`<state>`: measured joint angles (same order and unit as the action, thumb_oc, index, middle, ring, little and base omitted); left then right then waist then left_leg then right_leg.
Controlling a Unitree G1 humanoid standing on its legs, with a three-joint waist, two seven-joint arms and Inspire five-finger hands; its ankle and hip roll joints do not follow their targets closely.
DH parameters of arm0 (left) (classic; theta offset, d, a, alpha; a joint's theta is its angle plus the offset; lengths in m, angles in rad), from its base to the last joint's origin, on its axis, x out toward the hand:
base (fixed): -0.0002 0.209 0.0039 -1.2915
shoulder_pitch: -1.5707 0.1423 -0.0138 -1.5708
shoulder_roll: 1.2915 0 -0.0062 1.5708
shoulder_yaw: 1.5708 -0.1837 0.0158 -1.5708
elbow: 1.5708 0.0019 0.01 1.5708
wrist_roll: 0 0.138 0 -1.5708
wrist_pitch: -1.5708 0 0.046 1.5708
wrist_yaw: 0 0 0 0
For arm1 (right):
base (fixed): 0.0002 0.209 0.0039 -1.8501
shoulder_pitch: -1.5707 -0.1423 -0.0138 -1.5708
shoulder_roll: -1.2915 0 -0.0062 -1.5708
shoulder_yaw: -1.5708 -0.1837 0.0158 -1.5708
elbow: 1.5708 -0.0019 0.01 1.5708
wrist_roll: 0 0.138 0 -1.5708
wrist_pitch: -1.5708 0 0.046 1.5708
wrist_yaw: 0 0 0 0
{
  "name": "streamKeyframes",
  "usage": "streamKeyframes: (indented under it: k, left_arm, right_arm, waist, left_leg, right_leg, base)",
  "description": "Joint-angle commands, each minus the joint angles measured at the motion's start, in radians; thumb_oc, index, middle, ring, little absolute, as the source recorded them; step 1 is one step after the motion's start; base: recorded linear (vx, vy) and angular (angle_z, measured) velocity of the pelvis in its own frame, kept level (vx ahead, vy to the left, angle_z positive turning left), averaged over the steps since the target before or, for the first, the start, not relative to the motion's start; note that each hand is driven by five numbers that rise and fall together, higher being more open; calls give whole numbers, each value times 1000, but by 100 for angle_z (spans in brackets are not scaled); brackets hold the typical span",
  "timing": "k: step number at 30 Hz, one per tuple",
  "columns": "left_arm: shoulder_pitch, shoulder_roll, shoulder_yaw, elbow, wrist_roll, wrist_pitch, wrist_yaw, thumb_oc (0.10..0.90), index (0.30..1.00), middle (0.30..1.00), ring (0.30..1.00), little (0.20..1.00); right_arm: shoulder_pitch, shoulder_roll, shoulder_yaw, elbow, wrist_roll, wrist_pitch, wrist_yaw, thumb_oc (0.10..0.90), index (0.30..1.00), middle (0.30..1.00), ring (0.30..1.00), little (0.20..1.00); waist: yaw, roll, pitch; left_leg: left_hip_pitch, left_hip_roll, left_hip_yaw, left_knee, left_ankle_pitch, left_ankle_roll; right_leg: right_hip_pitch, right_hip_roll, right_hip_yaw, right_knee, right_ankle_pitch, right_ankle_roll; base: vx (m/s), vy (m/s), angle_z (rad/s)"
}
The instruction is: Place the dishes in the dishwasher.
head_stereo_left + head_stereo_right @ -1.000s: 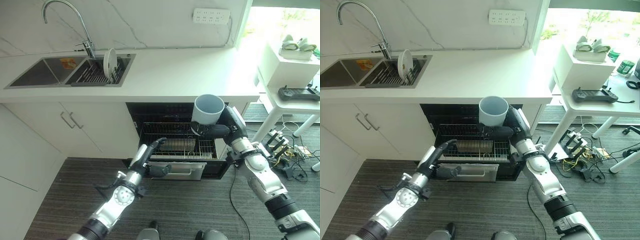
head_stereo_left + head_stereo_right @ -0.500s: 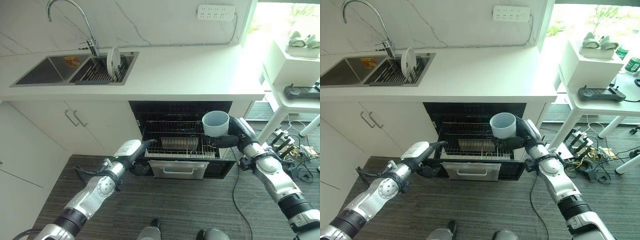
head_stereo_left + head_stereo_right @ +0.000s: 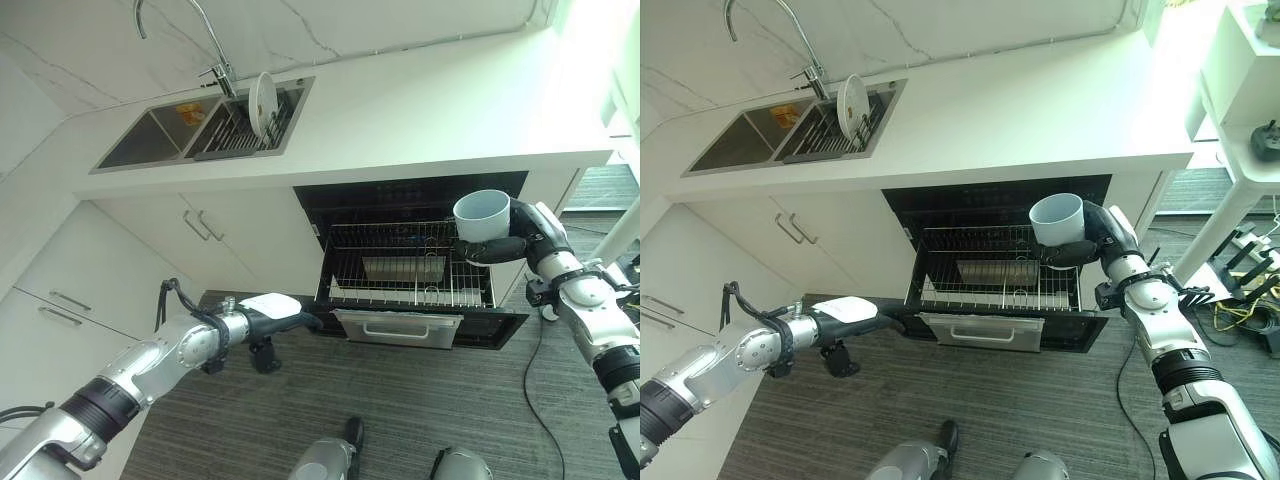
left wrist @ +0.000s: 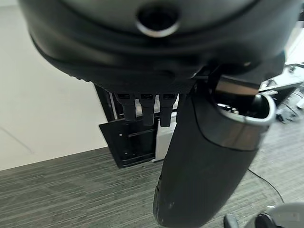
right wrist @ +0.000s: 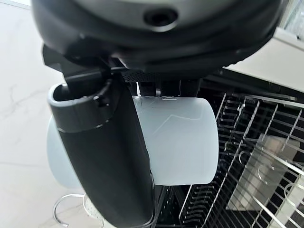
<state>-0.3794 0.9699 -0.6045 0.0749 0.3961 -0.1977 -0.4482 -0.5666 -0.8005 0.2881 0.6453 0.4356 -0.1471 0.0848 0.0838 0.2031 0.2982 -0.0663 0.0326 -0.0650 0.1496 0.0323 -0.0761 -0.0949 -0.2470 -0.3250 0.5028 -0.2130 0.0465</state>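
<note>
The right hand (image 3: 505, 246) grips the pale cup (image 3: 482, 217) upright, mouth up, directly above the right end of the pulled-out dishwasher rack (image 3: 405, 283) (so the way in is straight down). The left hand (image 3: 283, 321), fingers straight and holding nothing, hangs low by the rack's left front corner.

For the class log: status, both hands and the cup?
Right hand shut on cup, upright above the rack. Left hand open, low by the rack's front corner. Plate in sink rack.

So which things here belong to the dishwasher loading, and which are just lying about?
Job: pale grey round cup in the right hand; pulled-out wire dishwasher rack; white plate upright in the sink rack; left hand.
Lying about: chrome tap; white cabinet doors.
</note>
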Motion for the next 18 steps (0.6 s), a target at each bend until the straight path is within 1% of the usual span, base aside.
streamKeyframes:
  k: [1, 7, 10, 12, 16, 18]
  left_arm:
    - [-15, 8, 120, -28, -31, 12, 51, 800, 900, 900, 900, 900]
    - [28, -27, 160, -25, 16, 29, 119, 800, 900, 900, 900, 900]
    - [40, -46, 161, -25, 42, 26, 150, 800, 900, 900, 900, 900]
    - [29, -49, 160, -29, 48, 22, 151, 800, 900, 900, 900, 900]
    - [-15, -44, 162, -30, 23, 34, 174, 800, 900, 900, 900, 900]
    - [-31, -44, 161, -28, 18, 34, 179, 800, 900, 900, 900, 900]
  right_arm:
    - [-154, -12, -82, -10, 24, -123, 15, 400, 300, 300, 300, 300]
    - [-155, -7, -94, -3, -5, -69, 38, 400, 300, 300, 300, 300]
    - [-154, -2, -97, 14, -7, -66, 44, 400, 300, 300, 300, 300]
    - [-171, -3, -99, 26, -7, -56, 49, 400, 300, 300, 300, 300]
    - [-245, -13, -90, 81, -5, -54, 51, 400, 300, 300, 300, 300]
    - [-267, -18, -82, 94, 2, -55, 49, 400, 300, 300, 300, 300]
  waist:
    - [-16, -38, -60]
    - [-17, -31, -49]
    - [-18, -25, -35]
    - [-18, -19, -19]
    - [-14, -3, 21]
    - [-14, 1, 33]
  left_leg:
    - [-43, 14, 22, 150, -199, 8]
    - [-40, 10, 36, 150, -197, 10]
    - [-43, 6, 40, 150, -193, 13]
    - [-51, 3, 40, 150, -190, 15]
    - [-78, -5, 41, 150, -180, 17]
    - [-86, -6, 41, 150, -178, 17]
  right_leg:
    - [91, 42, 134, -203, -7, 79]
    - [93, 42, 138, -203, -8, 78]
    - [93, 45, 140, -203, -8, 77]
    - [89, 46, 138, -203, -7, 76]
    - [72, 48, 133, -203, -8, 72]
    - [66, 49, 132, -203, -9, 71]
  base:
    - [56, 103, -3]
    - [66, 49, -3]
    - [50, 34, -1]
    - [-3, 41, 0]
    - [-44, 38, 1]
    - [-65, 21, 3]
